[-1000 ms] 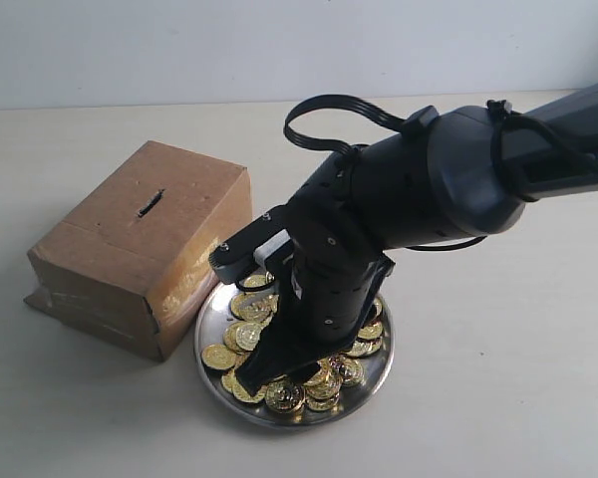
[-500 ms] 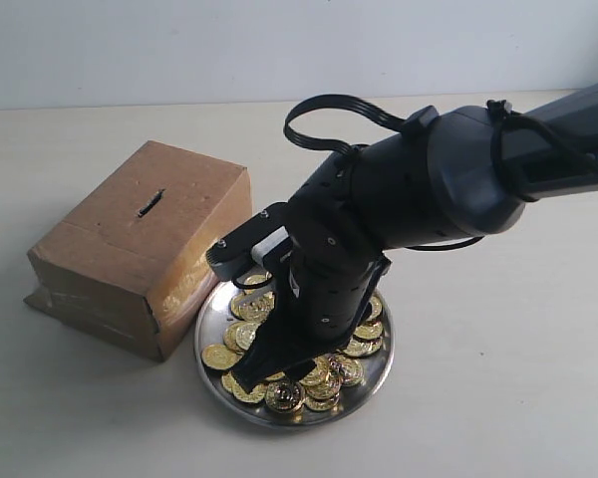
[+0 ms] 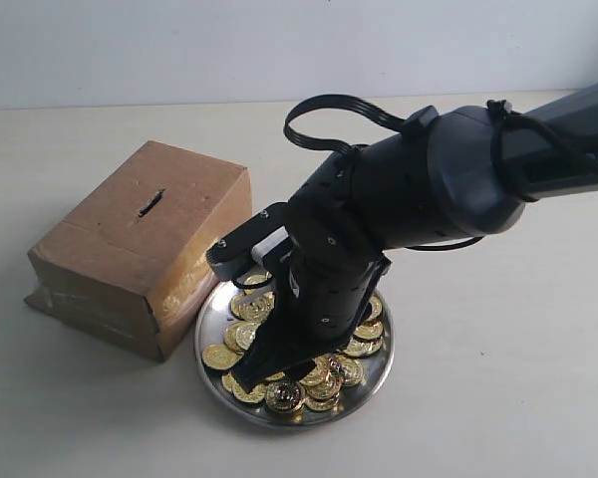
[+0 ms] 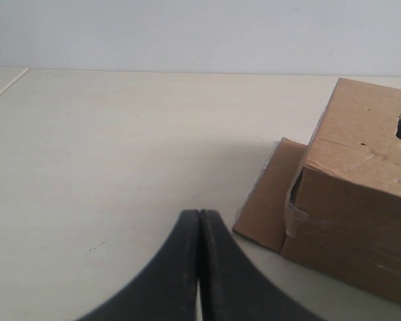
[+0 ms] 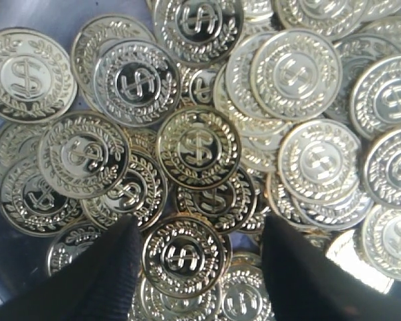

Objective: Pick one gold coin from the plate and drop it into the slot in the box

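So the right gripper [image 3: 266, 370] is down in the plate [image 3: 208, 326], jaws about half open. One gold coin [image 5: 185, 255] sits in the gap between the fingers [image 5: 100, 277], not pinched. The arm covers most of the coin pile [image 3: 241, 334], so I can't tell whether the tips touch anything. The box [image 3: 140, 239] is tight against the plate's rim on the left, slot [image 3: 150, 203] up top and uncovered. Bare table [image 3: 498, 378] on the right. The left gripper [image 4: 199, 224] hangs off by the box, jaws pressed together, with its lower part cut off.
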